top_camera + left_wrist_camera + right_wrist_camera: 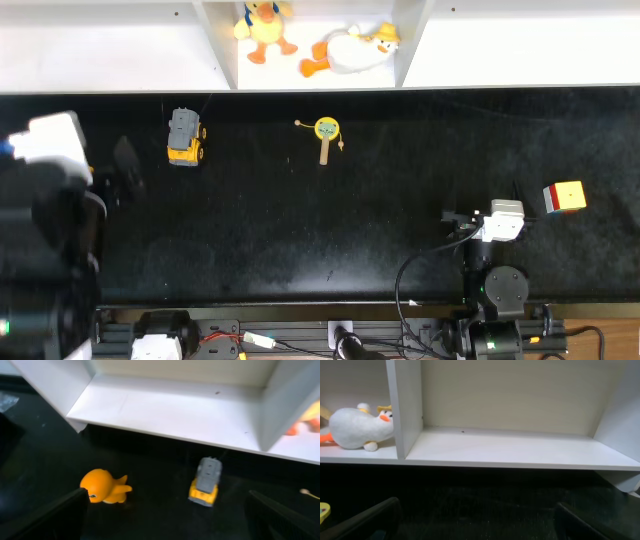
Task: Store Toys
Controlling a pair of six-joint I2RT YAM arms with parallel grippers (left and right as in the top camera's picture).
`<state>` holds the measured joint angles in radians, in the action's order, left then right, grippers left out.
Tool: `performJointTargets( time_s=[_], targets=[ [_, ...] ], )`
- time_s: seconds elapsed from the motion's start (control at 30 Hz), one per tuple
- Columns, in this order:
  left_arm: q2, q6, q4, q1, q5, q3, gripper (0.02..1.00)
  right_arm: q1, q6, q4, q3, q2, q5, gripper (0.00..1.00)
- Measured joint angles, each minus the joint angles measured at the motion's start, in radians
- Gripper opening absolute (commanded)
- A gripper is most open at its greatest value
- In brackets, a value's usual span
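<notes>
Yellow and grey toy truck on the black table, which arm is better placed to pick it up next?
Left, probably. The yellow and grey toy truck lies at the left of the black table, ahead of the left gripper, whose fingers are open. The right gripper faces the white shelf's right compartment.

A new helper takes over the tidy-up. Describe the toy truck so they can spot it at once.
Find the white shelf unit along the far edge of the black table. On the table just in front of its left compartment stands the toy truck. It is the only vehicle, grey over yellow, unlike the round orange toy beside it and the stick-handled rattle nearer the middle.
</notes>
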<state>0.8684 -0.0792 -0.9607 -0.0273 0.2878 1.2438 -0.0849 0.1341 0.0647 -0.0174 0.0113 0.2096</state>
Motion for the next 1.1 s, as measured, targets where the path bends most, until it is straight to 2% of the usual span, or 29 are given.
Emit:
performJointTargets(
  time_s=[0.1, 0.37, 0.5, 0.63, 0.77, 1.1],
  targets=[
    [0.065, 0.01, 0.004, -0.091, -0.025, 0.002, 0.991, 0.0, 0.0, -0.001, 0.0, 0.0, 0.0, 0.993],
    [0.161, 0.15, 0.085, -0.535, -0.259, 0.002, 0.993, 0.0, 0.0, -0.001, 0.0, 0.0, 0.0, 0.996],
    [0.199, 0.244, 0.117, -0.658, -0.336, 0.002, 0.996, 0.0, 0.0, 0.0, 0.0, 0.0, 0.0, 0.996],
    [0.286, 0.366, 0.12, -0.721, -0.417, 0.002, 0.996, 0.0, 0.0, -0.001, 0.0, 0.0, 0.0, 0.996],
    [0.4, 0.483, 0.127, -0.734, -0.495, 0.002, 0.998, 0.0, 0.0, 0.0, 0.0, 0.0, 0.0, 0.996],
    [0.595, 0.647, 0.14, -0.774, -0.597, 0.002, 0.998, 0.0, 0.0, -0.001, 0.0, 0.0, 0.0, 0.996]
  ],
)
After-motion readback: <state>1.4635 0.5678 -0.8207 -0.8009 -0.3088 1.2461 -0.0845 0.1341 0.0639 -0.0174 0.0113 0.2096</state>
